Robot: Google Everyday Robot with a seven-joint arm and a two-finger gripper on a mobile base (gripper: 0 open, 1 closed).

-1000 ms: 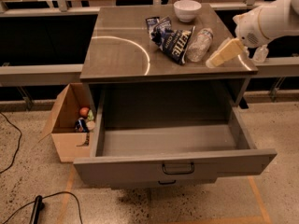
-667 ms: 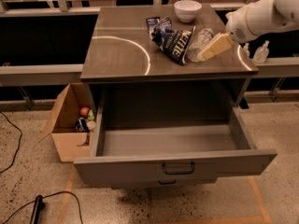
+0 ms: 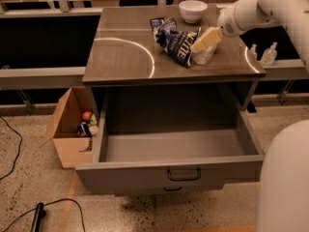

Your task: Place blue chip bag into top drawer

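Note:
The blue chip bag [image 3: 179,45], crinkled navy foil with white lettering, lies on the cabinet top [image 3: 120,52] right of centre. My gripper [image 3: 206,39], with cream-coloured fingers, hangs from the white arm just over the bag's right end and over a clear water bottle [image 3: 205,55] lying beside it. The top drawer [image 3: 178,170] is pulled fully out below the cabinet top, its dark bail handle on the front panel. Its grey inside holds nothing.
A small flat dark blue packet [image 3: 159,24] lies behind the bag. A white bowl [image 3: 192,10] stands at the back of the top. An open cardboard box [image 3: 72,124] with small items sits on the floor at left. Two small bottles [image 3: 268,53] stand at right.
My gripper has moved left from near the cabinet's right edge to over the bag's right end and the water bottle. The bag and drawer have not moved.

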